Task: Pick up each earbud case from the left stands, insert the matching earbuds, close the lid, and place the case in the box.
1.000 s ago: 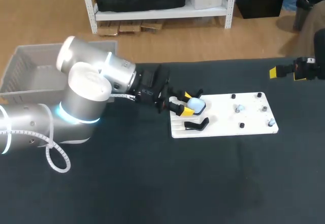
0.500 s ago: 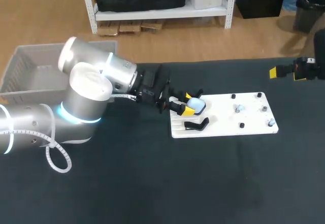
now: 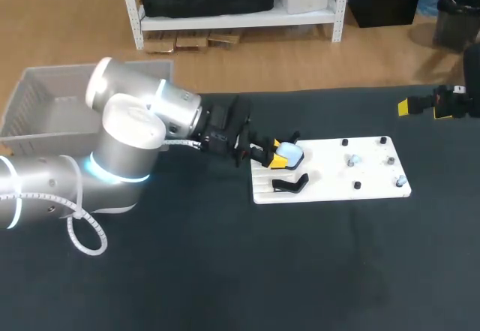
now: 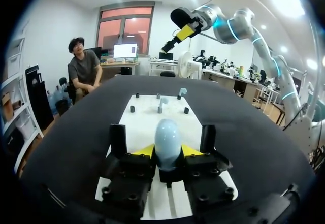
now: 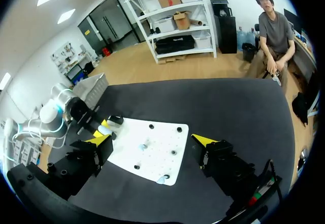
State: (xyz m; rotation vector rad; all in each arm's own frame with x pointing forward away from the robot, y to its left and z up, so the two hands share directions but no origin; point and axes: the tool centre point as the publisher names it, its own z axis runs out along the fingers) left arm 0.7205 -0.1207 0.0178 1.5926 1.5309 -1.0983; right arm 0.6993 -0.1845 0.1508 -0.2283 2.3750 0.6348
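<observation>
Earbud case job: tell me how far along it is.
Done: nothing finished; no case shows in the visible part of the box. In hand: the left gripper is shut on the light blue case at its stand on the white board. Left: lift it, insert the two earbuds sitting on the board, close the lid, box it. The right gripper is open, holding nothing.

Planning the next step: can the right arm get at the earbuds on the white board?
Probably yes: the earbuds stand uncovered on the white board, the open right gripper hangs off the end nearest them, and the left gripper holds the earbud case at the other end.
</observation>
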